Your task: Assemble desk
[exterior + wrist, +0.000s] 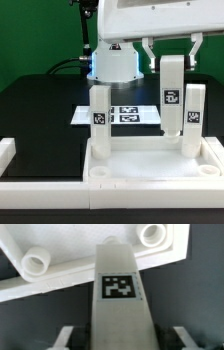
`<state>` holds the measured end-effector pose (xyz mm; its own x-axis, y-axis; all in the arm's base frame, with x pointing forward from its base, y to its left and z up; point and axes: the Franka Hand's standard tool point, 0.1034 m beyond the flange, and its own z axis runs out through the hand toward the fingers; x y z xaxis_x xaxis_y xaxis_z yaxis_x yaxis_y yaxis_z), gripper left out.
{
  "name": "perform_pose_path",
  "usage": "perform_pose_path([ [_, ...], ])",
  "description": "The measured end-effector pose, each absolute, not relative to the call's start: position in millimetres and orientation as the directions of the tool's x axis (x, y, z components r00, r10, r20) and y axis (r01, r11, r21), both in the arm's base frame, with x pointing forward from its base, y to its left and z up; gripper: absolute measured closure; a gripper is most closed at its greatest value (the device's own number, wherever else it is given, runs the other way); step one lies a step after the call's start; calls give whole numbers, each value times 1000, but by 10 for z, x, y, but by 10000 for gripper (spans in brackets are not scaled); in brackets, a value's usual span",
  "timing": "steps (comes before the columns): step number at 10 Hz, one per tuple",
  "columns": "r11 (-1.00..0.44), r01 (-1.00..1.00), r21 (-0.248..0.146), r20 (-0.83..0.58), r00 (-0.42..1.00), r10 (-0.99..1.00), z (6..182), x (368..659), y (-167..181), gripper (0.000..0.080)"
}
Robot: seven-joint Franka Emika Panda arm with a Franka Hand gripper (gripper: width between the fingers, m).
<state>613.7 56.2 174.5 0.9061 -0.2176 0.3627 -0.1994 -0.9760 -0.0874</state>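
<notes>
End effector (172,65) closed narrowly on one upright white leg (173,88), held above the desk's rimmed panel (150,168) near two empty corner sockets (38,262); two other legs (100,120) standing upright on the panel

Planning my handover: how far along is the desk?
Done: the exterior view's left leg and right leg stand in the tabletop. In hand: the gripper holds a third leg. Left: seating it; two sockets show empty; no fourth leg visible.
</notes>
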Motion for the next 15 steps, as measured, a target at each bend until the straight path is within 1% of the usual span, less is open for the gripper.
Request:
perform_pose_path([
  [1,-988,-139,-62,391,908,-152,1704,6131,736,512],
  [2,-994,-99,-54,397,911,-112,1634,6108,934,512],
  [3,-994,-93,-56,395,912,-107,1606,6093,1012,512],
  [6,-994,-92,-52,392,914,-105,1582,6088,997,512],
  [8,-995,-90,-46,389,916,-101,1478,6081,1025,512],
  [10,-996,-84,-43,392,915,-94,1447,6131,1068,512],
  [11,-996,-76,-35,387,918,-84,1372,6141,1113,512],
  [13,-998,-61,-34,401,913,-69,1364,6224,1208,512],
  [15,-998,-54,-31,413,909,-63,1359,6261,1224,512],
])
